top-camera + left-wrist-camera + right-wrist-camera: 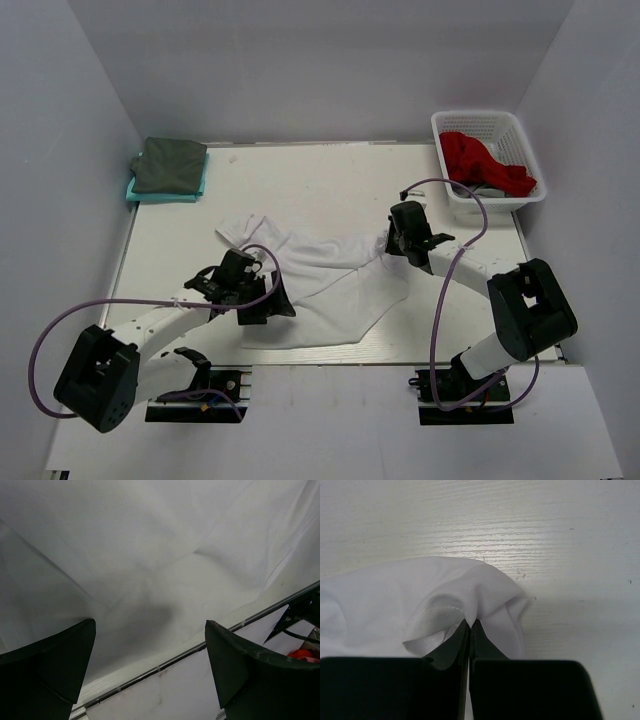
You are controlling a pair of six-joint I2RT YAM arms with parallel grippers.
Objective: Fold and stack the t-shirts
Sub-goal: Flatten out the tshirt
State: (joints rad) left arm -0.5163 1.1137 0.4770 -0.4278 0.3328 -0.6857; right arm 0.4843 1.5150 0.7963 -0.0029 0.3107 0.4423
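Observation:
A white t-shirt lies spread and crumpled in the middle of the table. My left gripper hovers open over its near left part. In the left wrist view the open gripper is empty, with the white cloth under it and both fingers apart. My right gripper is shut on a bunched edge of the white shirt at its far right end, the pinch close to the table. A folded dark grey-green shirt lies on a teal one at the far left. Red cloth lies in the basket.
A white lattice basket stands at the far right corner, with some grey cloth under the red. The table's near edge rail runs just beyond the shirt's hem. White walls close in the table on three sides.

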